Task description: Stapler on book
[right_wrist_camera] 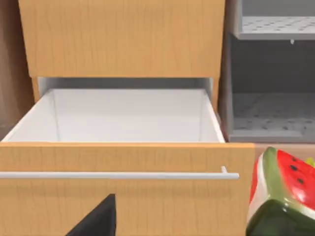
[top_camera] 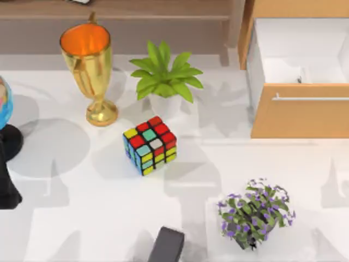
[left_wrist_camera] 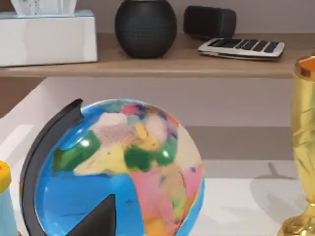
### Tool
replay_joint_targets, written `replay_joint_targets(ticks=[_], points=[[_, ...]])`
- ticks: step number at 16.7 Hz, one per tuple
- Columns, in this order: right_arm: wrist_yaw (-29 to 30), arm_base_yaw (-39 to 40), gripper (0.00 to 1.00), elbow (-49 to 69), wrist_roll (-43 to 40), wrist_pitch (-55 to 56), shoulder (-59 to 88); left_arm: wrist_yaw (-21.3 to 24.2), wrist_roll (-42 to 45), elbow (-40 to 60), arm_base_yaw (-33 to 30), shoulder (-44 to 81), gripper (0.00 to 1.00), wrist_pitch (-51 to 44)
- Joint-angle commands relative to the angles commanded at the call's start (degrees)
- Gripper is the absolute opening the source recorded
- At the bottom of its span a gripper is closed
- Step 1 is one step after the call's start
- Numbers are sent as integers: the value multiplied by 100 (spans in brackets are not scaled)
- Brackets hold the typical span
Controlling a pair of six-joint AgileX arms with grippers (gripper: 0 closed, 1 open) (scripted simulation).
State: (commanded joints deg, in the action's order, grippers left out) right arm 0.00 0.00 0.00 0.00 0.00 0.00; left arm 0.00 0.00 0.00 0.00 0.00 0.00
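Observation:
A dark grey blocky object (top_camera: 167, 245) lies at the table's front edge, cut off by the picture; I cannot tell whether it is the stapler. The book is out of view. Part of my left arm (top_camera: 7, 188) is a black shape at the table's left edge, below the globe's stand. In the left wrist view a dark finger (left_wrist_camera: 98, 219) juts up in front of a colourful globe (left_wrist_camera: 118, 172). In the right wrist view a dark finger (right_wrist_camera: 96, 219) points at an open wooden drawer (right_wrist_camera: 123, 187).
A gold trophy cup (top_camera: 90, 65), a green potted plant (top_camera: 165, 76) and a Rubik's cube (top_camera: 150, 144) stand mid-table. A purple-flowered plant (top_camera: 254, 213) sits front right. The open drawer (top_camera: 300, 109) is at the back right. A watermelon-patterned object (right_wrist_camera: 283, 196) stands beside the drawer.

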Motion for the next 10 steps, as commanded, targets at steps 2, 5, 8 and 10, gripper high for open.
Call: replay_joint_targets(ticks=[2,5,8,10], points=[[0,0,100,0,0,0,0,0,0,0,0,0,100,0],[4,29,100,343,35,-274,350,0,0,0,0,0,100,0],[15,94,100,1218,112,-916,1242,0,0,0,0,0,100,0],[24,150,100,2090,181,-1471,2133,0,0,0,0,0,100,0]])
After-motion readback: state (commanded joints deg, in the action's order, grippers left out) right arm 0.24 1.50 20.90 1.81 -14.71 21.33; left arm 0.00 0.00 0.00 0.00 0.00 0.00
